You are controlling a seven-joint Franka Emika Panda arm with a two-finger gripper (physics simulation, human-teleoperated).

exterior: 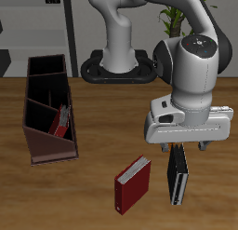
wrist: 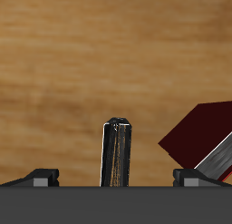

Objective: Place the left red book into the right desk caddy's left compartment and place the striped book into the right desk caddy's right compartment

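Note:
The striped book (exterior: 177, 181) lies near the table's front edge, directly under my gripper (exterior: 177, 152). In the wrist view its thin striped edge (wrist: 116, 153) sits centred between my fingers (wrist: 42, 176), which stand wide apart and do not touch it. The right desk caddy (exterior: 37, 148) stands off to the side. A dark-red book (exterior: 61, 120) leans inside its left compartment (exterior: 46, 131), the large end section in front of the slanted divider. The right compartment (exterior: 46, 71) at the far end holds nothing I can see.
A squarer, brighter red book (exterior: 133, 183) with a thick white page block lies beside the striped book, close to my gripper, and also appears in the wrist view (wrist: 201, 135). The robot's base (exterior: 116, 66) stands at the back.

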